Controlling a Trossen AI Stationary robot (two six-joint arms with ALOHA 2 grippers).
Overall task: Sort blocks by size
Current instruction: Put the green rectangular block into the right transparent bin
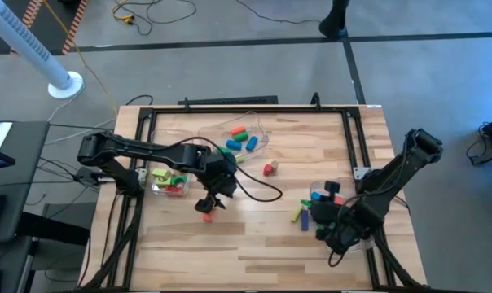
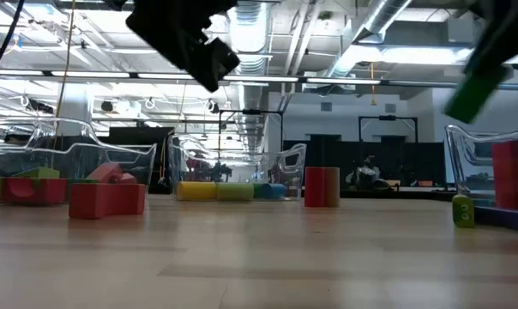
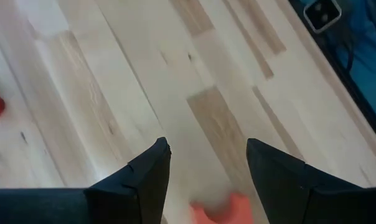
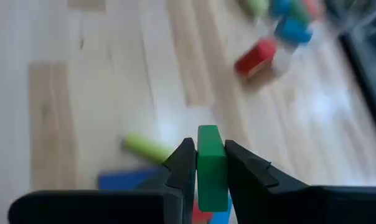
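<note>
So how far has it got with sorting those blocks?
Partway, it seems. Some blocks already lie in the clear bins: a green and yellow batch in one, a mixed batch in another. In hand: the right gripper clamps a green block, and the left gripper hangs open over an orange block. Still loose on the table: a red block and a yellow cylinder.

Two arms work over one desk (image 1: 254,236), each ending in a claw, so two claws: left claw (image 1: 208,204), right claw (image 1: 334,236). Three clear bins stand on the desk. The blocks lie too clustered to count exactly.
</note>
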